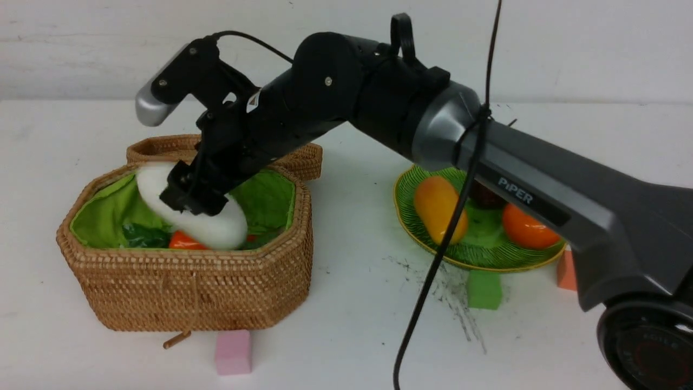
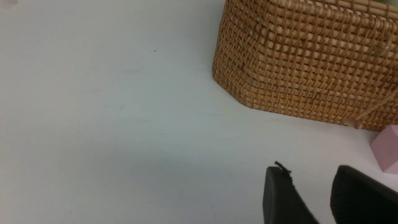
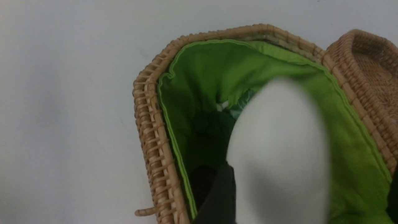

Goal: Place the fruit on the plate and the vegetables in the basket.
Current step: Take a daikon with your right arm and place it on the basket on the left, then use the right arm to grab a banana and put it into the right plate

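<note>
Inside the basket [image 1: 184, 292], spread right fingers [image 1: 192, 203] straddle the fat, glossy white radish [image 1: 216, 227]; left fingers [image 2: 351, 199] part-open, empty.

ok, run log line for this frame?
right gripper: at white radish, over basket | left gripper: idle, empty | plate: mango, persimmon
</note>
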Robot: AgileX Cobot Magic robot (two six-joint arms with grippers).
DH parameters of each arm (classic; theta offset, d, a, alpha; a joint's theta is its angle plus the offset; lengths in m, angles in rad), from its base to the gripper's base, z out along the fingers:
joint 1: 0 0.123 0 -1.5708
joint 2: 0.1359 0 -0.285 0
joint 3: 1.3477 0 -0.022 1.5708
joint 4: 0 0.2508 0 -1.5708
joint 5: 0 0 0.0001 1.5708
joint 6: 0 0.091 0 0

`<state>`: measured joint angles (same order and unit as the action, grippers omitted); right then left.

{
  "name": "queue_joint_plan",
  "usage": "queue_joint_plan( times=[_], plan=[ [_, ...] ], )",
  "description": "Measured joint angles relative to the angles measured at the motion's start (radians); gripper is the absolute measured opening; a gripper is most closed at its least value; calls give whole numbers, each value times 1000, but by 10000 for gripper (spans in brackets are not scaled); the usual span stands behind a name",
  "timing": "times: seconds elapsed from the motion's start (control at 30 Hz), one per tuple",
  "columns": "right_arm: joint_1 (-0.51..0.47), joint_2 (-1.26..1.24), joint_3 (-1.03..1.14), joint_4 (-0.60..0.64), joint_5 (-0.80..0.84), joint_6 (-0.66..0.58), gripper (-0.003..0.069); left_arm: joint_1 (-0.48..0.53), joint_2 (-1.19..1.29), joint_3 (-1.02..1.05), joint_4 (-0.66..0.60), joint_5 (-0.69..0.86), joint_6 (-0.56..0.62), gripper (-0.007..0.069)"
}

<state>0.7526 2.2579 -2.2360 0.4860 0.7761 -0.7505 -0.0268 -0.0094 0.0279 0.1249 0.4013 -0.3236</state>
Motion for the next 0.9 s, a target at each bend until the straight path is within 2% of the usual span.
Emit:
queue_joint_plan(
  times=[0.23, 0.5, 0.8, 0.9],
  plan=[
    [-9, -24, 0, -21, 42, 0, 641, 0, 0, 0, 0, 0, 0, 239],
    [-78, -142, 15, -13, 149, 15, 613, 0, 0, 0, 0, 1, 0, 239],
    [-206, -384, 220, 38, 236, 19, 566, 0, 0, 0, 0, 1, 0, 239],
    [-259, -492, 344, -14, 289, 6, 540, 0, 0, 0, 0, 1, 0, 239]
  ],
)
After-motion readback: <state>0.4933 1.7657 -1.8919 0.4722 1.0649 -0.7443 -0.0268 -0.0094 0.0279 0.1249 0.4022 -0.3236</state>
